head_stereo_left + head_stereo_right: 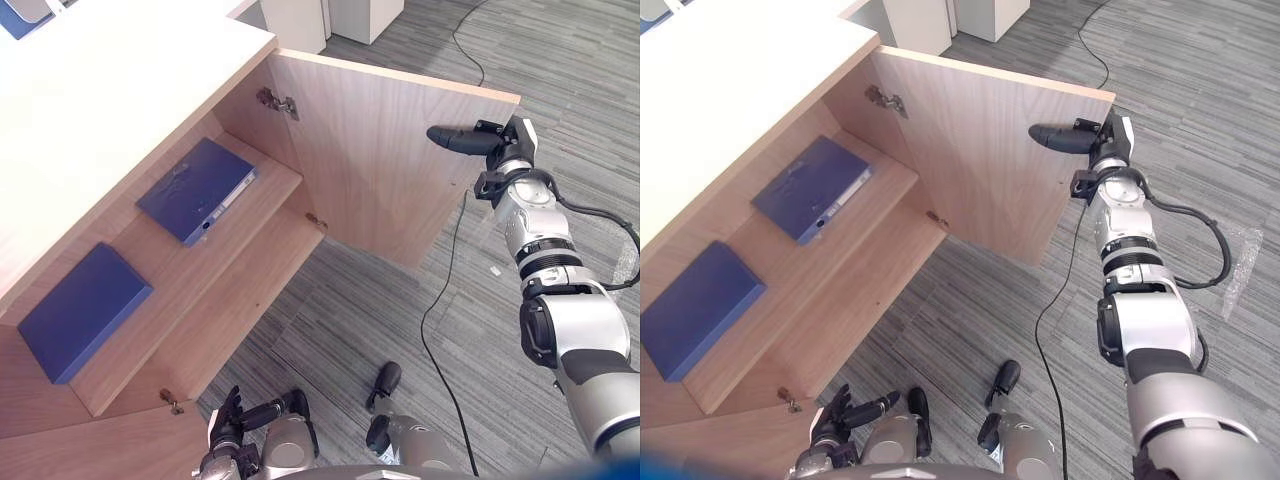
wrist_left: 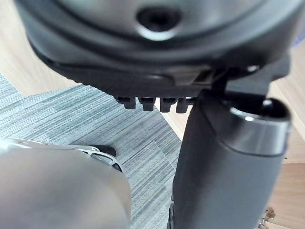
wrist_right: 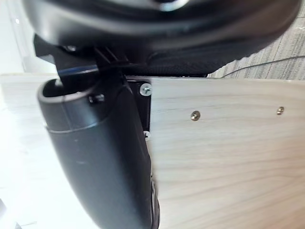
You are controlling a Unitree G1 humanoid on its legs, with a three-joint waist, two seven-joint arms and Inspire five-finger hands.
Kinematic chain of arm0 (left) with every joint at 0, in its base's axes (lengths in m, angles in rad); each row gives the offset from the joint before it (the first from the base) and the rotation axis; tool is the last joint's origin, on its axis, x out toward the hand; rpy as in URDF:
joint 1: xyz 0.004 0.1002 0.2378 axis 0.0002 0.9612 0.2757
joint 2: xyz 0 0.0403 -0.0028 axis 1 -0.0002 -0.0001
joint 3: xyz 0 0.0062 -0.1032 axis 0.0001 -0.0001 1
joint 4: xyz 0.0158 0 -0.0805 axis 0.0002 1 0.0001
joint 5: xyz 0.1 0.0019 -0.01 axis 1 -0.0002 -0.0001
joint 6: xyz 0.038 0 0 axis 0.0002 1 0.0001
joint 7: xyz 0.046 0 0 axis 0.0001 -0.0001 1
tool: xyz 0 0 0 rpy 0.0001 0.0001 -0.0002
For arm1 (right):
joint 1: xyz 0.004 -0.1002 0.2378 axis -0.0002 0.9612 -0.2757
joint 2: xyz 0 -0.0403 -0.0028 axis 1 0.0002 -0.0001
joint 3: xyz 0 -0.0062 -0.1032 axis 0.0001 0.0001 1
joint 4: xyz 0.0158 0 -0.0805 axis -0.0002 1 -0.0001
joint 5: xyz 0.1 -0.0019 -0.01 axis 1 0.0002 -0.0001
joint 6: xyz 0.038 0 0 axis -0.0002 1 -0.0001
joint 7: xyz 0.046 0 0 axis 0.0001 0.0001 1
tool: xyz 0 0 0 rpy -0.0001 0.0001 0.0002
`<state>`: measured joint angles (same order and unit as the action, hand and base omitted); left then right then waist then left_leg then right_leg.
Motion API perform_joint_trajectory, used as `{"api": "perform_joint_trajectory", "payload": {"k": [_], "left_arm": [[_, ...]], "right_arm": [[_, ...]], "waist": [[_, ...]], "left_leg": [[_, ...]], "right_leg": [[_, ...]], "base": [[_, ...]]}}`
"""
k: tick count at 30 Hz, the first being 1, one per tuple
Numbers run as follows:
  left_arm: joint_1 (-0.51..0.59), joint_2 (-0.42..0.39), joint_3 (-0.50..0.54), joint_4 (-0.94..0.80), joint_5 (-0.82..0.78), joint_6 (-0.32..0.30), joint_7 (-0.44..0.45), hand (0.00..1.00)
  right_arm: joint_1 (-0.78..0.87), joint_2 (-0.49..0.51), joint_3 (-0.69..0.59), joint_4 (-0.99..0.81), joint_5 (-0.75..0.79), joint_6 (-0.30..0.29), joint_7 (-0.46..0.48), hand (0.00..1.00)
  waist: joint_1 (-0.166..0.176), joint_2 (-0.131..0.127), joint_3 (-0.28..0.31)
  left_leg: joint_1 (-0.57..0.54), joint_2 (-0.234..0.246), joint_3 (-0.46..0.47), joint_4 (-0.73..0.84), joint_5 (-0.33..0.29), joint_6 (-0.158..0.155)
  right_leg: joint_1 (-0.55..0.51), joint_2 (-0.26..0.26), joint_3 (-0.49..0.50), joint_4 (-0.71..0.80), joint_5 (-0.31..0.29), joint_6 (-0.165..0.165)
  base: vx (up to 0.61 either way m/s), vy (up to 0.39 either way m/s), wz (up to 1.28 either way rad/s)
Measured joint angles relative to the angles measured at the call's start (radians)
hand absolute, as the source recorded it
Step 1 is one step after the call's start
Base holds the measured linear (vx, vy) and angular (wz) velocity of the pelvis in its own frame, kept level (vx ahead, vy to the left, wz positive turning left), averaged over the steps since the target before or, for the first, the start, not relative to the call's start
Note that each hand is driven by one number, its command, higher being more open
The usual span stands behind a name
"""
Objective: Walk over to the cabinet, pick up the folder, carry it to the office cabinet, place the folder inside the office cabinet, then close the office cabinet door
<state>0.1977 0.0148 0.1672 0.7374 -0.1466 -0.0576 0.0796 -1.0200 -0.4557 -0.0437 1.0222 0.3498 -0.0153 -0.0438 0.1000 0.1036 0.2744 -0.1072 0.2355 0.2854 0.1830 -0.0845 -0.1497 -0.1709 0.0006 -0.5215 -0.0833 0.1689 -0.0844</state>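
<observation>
Blue folder (image 1: pixel 197 190) with a white spine label lies flat on the shelf (image 1: pixel 150 255) inside the office cabinet (image 1: pixel 100 100), its long axis slanting toward the hinges (image 1: pixel 277 101); a second blue folder (image 1: pixel 80 310) lies further along the same shelf, well apart. So what remains, I judge, is the cabinet door (image 1: pixel 385 170), which stands wide open. Its free edge is the far one from the hinges, and the right hand (image 1: pixel 462 138) is at that edge's top corner, fingers stretched straight and grasping nothing (whether they touch the wood I cannot tell). The left hand (image 1: pixel 228 420) hangs low, relaxed and empty, far from the door.
</observation>
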Motion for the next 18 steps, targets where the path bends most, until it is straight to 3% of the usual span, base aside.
{"api": "perform_joint_trajectory", "payload": {"k": [4,7,10,12,14,18], "left_arm": [[0.001,0.008,-0.006,0.004,0.001,0.0,-0.003,1.0],[0.003,0.02,-0.006,0.027,0.004,0.0,-0.012,1.0],[0.007,0.033,-0.005,0.047,0.033,0.0,-0.027,1.0],[0.018,0.047,-0.002,0.053,0.058,0.0,-0.042,1.0],[0.018,0.053,0.0,0.053,0.079,-0.001,-0.048,1.0],[0.012,0.052,0.008,0.048,0.104,-0.007,-0.05,1.0]], "right_arm": [[0.091,0.003,0.128,-0.075,0.047,-0.004,-0.002,1.0],[0.161,-0.023,0.31,-0.201,0.063,-0.009,0.004,1.0],[0.213,-0.13,0.587,-0.349,0.094,-0.008,0.062,1.0],[0.224,-0.221,0.809,-0.48,0.086,0.001,0.183,1.0],[0.229,-0.257,0.928,-0.605,0.082,0.004,0.271,1.0],[0.272,-0.252,1.042,-0.866,0.088,0.036,0.426,1.0]], "waist": [[-0.015,-0.005,-0.001],[-0.049,-0.007,-0.002],[-0.062,-0.018,-0.02],[-0.076,-0.039,-0.055],[-0.079,-0.054,-0.075],[-0.067,-0.075,-0.104]], "left_leg": [[0.024,0.0,0.012,0.0,-0.01,0.007],[0.036,0.005,0.034,0.0,-0.013,0.003],[0.052,0.021,0.062,0.002,-0.018,-0.004],[0.053,0.044,0.063,0.013,-0.018,-0.006],[0.054,0.057,0.056,0.013,-0.017,-0.007],[0.048,0.074,0.023,0.003,-0.017,-0.007]], "right_leg": [[0.018,0.002,0.009,0.0,-0.005,0.006],[0.018,0.009,0.025,-0.001,-0.007,0.007],[0.017,0.033,0.05,-0.001,-0.013,0.0],[0.017,0.057,0.056,-0.001,-0.025,-0.017],[0.018,0.073,0.056,-0.002,-0.035,-0.031],[0.017,0.091,0.028,-0.005,-0.054,-0.056]], "base": [[0.08,0.008,-0.1],[0.06,-0.018,-0.23],[0.06,-0.052,-0.32],[0.07,-0.108,-0.17],[0.06,-0.117,-0.04],[0.02,-0.116,0.21]]}}
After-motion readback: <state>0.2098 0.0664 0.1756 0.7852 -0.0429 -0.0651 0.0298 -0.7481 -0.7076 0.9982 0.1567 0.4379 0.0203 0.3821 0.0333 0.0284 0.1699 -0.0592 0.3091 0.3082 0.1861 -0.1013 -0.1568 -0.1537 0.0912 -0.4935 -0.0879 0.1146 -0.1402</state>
